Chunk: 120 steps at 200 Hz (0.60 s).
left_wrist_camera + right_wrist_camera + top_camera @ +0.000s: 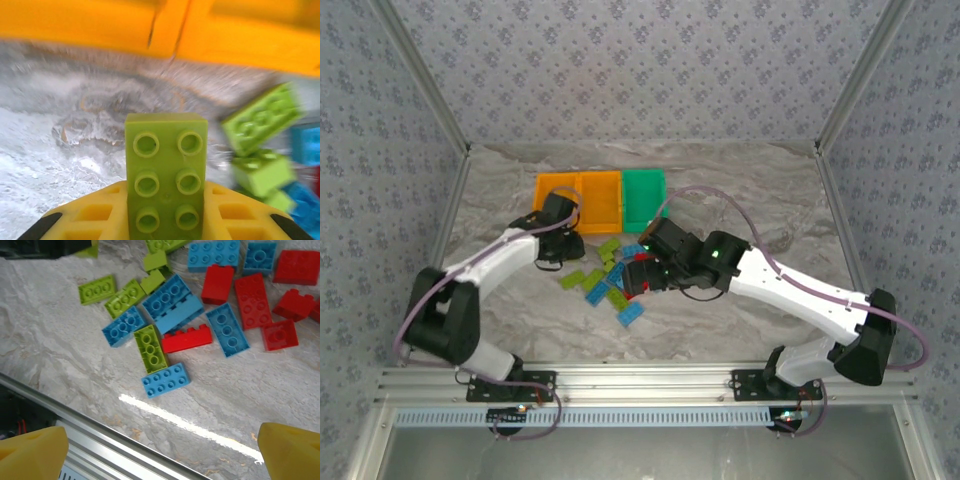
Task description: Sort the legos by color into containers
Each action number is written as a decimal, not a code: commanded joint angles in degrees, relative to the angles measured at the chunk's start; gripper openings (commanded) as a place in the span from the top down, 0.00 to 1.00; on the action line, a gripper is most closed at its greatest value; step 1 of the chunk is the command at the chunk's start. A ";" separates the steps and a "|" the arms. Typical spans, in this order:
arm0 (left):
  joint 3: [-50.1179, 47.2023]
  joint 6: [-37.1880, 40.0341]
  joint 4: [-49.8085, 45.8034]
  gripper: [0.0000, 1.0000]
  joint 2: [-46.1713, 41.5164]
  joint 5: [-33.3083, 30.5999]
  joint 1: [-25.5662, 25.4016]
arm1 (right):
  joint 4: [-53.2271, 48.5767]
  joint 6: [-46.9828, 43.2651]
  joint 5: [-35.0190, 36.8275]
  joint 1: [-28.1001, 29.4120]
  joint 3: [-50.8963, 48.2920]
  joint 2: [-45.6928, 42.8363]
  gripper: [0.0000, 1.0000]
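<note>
Legos on table, just before containers

In the left wrist view the lime green brick runs off the bottom edge, as do the yellow fingers flanking it. The orange bins along the top are smeared by blur and cropped by the upper edge. At right, loose green bricks are blurred and a blue piece is cut by the frame. Overhead, the right arm covers part of the pile. In the right wrist view, yellow fingertips sit cropped in the bottom corners.
</note>
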 commanded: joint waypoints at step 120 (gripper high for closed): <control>27.89 6.35 0.81 0.52 19.22 -0.21 14.34 | -1.88 3.94 7.20 1.57 -1.89 -6.58 0.00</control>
